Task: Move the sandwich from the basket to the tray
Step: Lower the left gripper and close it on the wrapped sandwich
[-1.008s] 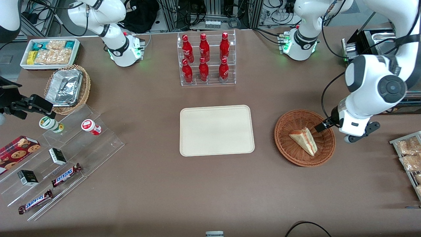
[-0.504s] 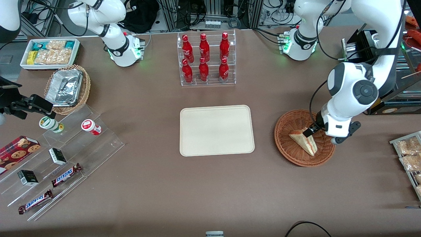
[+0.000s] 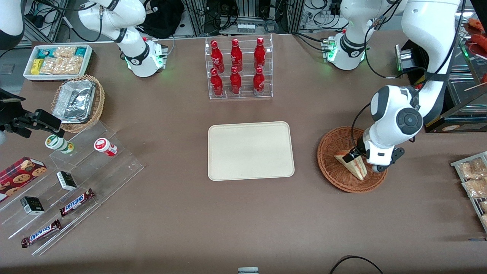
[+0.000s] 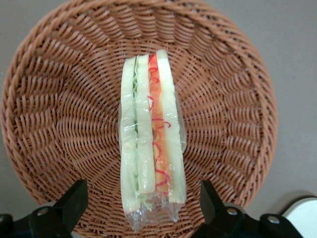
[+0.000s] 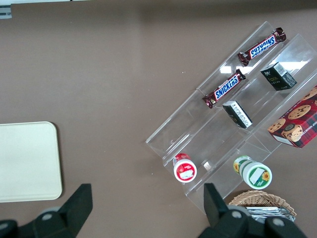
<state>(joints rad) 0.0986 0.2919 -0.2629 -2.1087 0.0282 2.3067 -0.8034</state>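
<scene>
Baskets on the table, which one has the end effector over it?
The reddish-brown basket holding the sandwich; the open end effector straddles the sandwich. The tan basket holds foil trays.

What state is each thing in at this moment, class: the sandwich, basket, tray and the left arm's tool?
sandwich: wrapped in clear film, standing on edge in the basket, not gripped.
basket: resting on the table, holding only the sandwich.
tray: flat on the table, nothing on it.
tool: open, over the basket, one finger on each side of the sandwich.
red bottles: upright, capped, in their clear rack.
</scene>
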